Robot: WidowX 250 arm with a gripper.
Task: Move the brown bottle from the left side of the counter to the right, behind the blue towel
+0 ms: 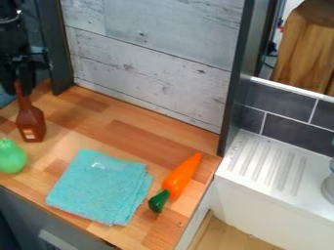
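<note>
right below the black pincer (21, 87), almost directly under it from where i stand, is the brown toy bottle (31, 124), its narrow neck reaching up to the pincer's tips. the bottle's long axis runs close to vertical, leaning a little, so that its broader body sits just down and to the right of the pincer. neck and tips overlap from here, and i can't tell whether the pincer is apart, together or clamped on that neck, nor whether the bottle's base bears fully on the wooden counter (124, 132).

beneath the pincer and nearer the front edge, past the bottle, there's a light green pear-shaped toy (11, 157), cut off partly at the side. down and to the right of the pincer, a folded turquoise cloth (98, 188) lies flat; farther out in that same direction, just beside the cloth, rests an orange toy carrot (180, 178), its tip pointing up toward the counter's back corner and its dark green top toward the front. well off to the pincer's right is a white ridged drainboard (267, 171), beyond the counter's side edge.
</note>
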